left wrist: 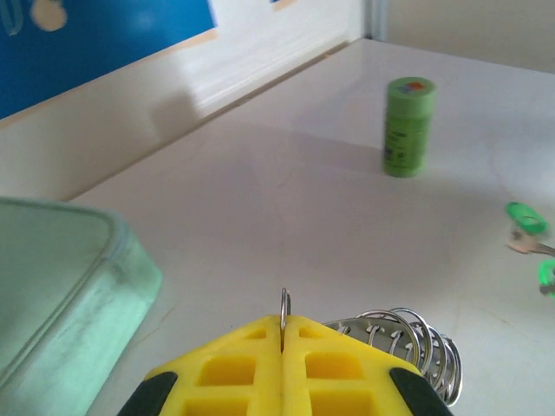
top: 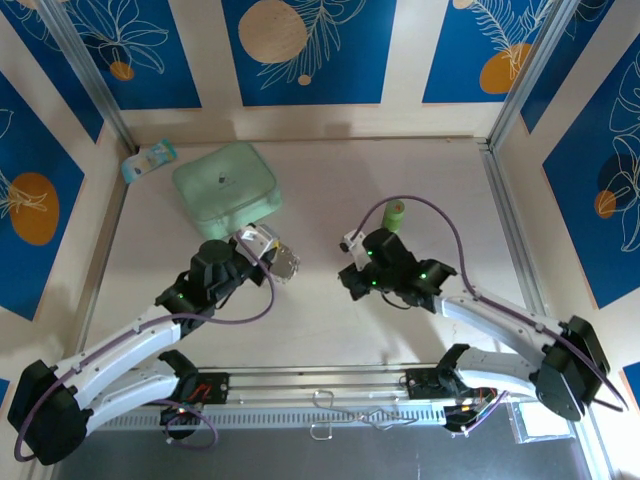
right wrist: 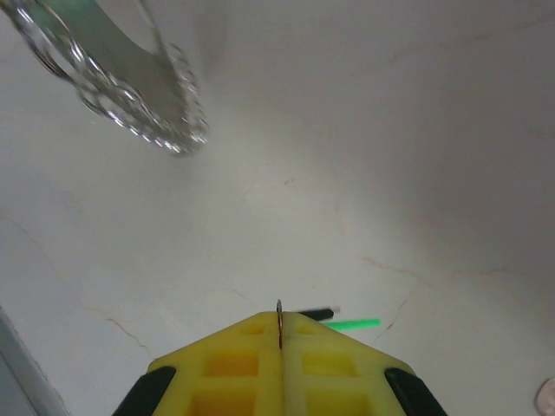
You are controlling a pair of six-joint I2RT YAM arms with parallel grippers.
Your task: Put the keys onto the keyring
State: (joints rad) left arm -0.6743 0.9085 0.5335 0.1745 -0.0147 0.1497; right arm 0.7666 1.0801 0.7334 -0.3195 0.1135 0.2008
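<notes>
Nearest to me, the left gripper point(left wrist: 284, 329) had its yellow fingers pressed tight on a thin wire loop of the keyring point(left wrist: 408, 341), whose silvery coils bunched just beside the right-hand finger. From overhead that gripper point(top: 270, 250) sat well to the left of the green cylinder point(top: 396, 213) and a little nearer the arms, with the keyring point(top: 283, 262) at its tip. The cylinder point(left wrist: 408, 126) stood upright on the pale table point(top: 320, 330). The keys point(left wrist: 525, 217) hung from the right gripper, to the cylinder's right and closer in from the left wrist, apart from it. The right gripper point(top: 352, 272) hung just on the near side of the cylinder, the arm's purple cable point(top: 440, 215) arching round behind it. Its fingers point(right wrist: 234, 364) were also pressed together. A sliver of metal showed in the seam, belonging to the keys. One green key point(right wrist: 351, 324) stuck out just past those tips, and the keyring point(right wrist: 130, 95) blurred above. Far left of the cylinder sat the mint-green box point(top: 225, 185), closed, its contents hidden. A small packet point(top: 150, 160) lay farther left still, by the wall.
</notes>
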